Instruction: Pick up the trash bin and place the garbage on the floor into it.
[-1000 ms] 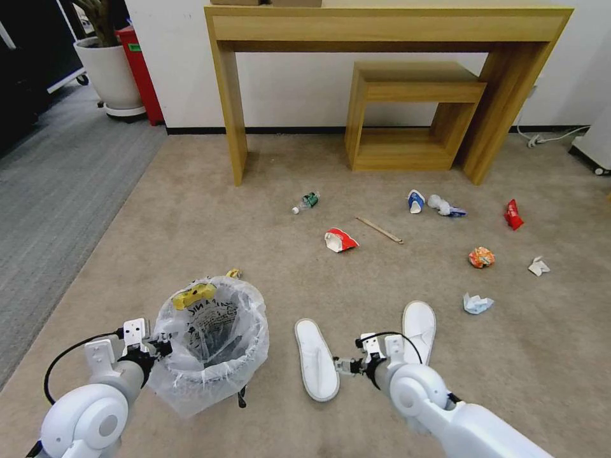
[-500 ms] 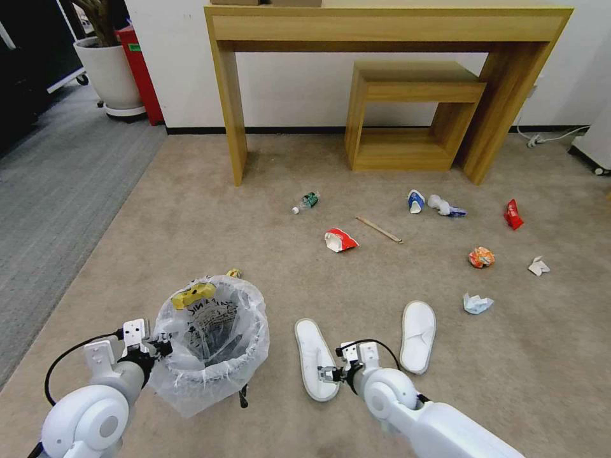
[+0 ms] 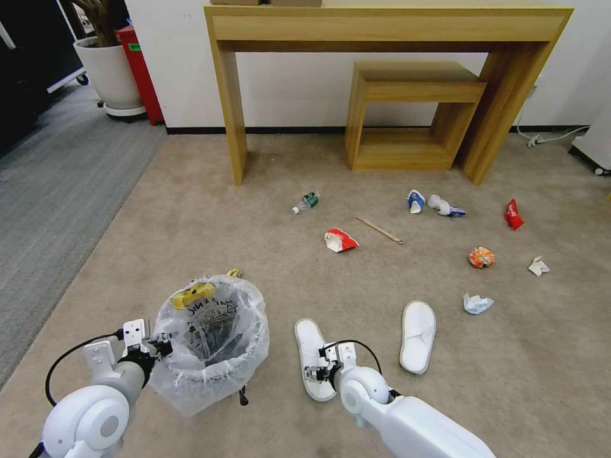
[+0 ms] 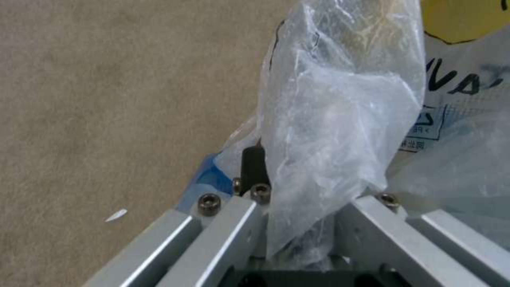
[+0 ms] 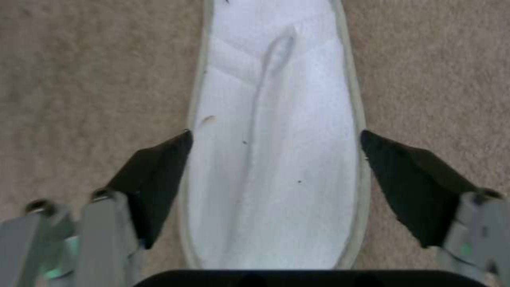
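Head view: a small round trash bin lined with crinkled clear plastic (image 3: 210, 343) stands on the beige short-pile carpet floor (image 3: 191, 216), near the robot's left side.
Left gripper (image 3: 149, 346): at the bin's near-left rim; in the left wrist view the gripper (image 4: 297, 223) has a fold of the bag between its fingers, pressed together on the plastic.
Right gripper (image 3: 313, 372): low over the left one of two flat white fabric slippers (image 3: 315, 359); in the right wrist view the black pads (image 5: 154, 175) are spread wide, one either side of the slipper (image 5: 276, 131), apart from it.
Garbage: a clear bottle with a green label (image 3: 306, 201), a red-and-white wrapper (image 3: 340, 240), a thin wooden stick (image 3: 379, 229), a blue-white paper cup (image 3: 415, 201), a crumpled orange wrapper (image 3: 482, 257) and a crumpled pale tissue (image 3: 477, 303) lie scattered, well apart from the bin.
Handling, bin: likely light and easily tipped on its thin feet; the film is slippery and may tear or slide off, so hold should include the stiff rim, not plastic alone.
Handling, litter: light, soft, crushable; the bottle may roll, so take it across the body.
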Motion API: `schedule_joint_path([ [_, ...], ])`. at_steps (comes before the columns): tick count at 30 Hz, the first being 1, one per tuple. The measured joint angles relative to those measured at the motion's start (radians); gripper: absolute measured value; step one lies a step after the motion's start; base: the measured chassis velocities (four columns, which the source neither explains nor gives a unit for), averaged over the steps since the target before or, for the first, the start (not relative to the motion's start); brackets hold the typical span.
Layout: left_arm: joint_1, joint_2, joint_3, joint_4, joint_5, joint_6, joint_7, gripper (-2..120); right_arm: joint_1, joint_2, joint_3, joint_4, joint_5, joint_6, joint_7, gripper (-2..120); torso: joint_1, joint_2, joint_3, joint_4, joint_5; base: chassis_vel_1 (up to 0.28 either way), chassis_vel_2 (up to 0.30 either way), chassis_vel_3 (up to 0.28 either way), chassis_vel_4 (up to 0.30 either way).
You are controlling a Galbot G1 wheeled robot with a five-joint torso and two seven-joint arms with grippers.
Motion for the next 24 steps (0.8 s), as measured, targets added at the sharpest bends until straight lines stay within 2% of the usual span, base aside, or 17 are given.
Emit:
schedule_joint_path([
  [3, -0.001, 0.002, 0.001, -0.004, -0.002, 0.0, 0.001, 1, 0.009, 0.011, -0.011, -0.017, -0.007, 0.011, 0.0, 73, 0.0, 0.0, 0.0, -0.0001, 0.0, 0.0, 0.0, 0.0, 0.0],
  [6, -0.001, 0.002, 0.003, -0.006, -0.003, -0.004, 0.002, 1, 0.017, 0.022, -0.023, -0.034, -0.015, 0.024, 0.001, 58, 0.0, 0.0, 0.0, 0.0001, 0.0001, 0.0, 0.0, 0.0, 0.0],
  [7, -0.001, 0.002, 0.003, -0.006, -0.003, -0.004, 0.002, 1, 0.017, 0.022, -0.023, -0.034, -0.015, 0.024, 0.001, 58, 0.0, 0.0, 0.0, 0.0001, 0.0001, 0.0, 0.0, 0.0, 0.0],
  [14, -0.002, -0.002, 0.012, -0.009, 0.0, -0.008, 0.009, 1, 0.014, 0.016, -0.029, -0.036, -0.024, 0.033, 0.001, 33, 0.0, 0.0, 0.0, -0.0001, 0.0001, 0.0, 0.0, 0.0, 0.0],
  [18, -0.002, 0.0, 0.014, -0.012, 0.0, -0.012, 0.011, 1, 0.011, 0.015, -0.037, -0.047, -0.032, 0.046, 0.0, 26, 0.0, 0.0, 0.0, 0.0, 0.0001, 0.0, 0.0, 0.0, 0.0],
  [24, -0.008, 0.002, 0.028, -0.014, 0.0, -0.015, 0.012, 1, 0.008, 0.011, -0.046, -0.053, -0.036, 0.051, -0.003, 25, 0.0, 0.0, 0.0, 0.0, 0.0001, 0.0, 0.0, 0.0, 0.0],
])
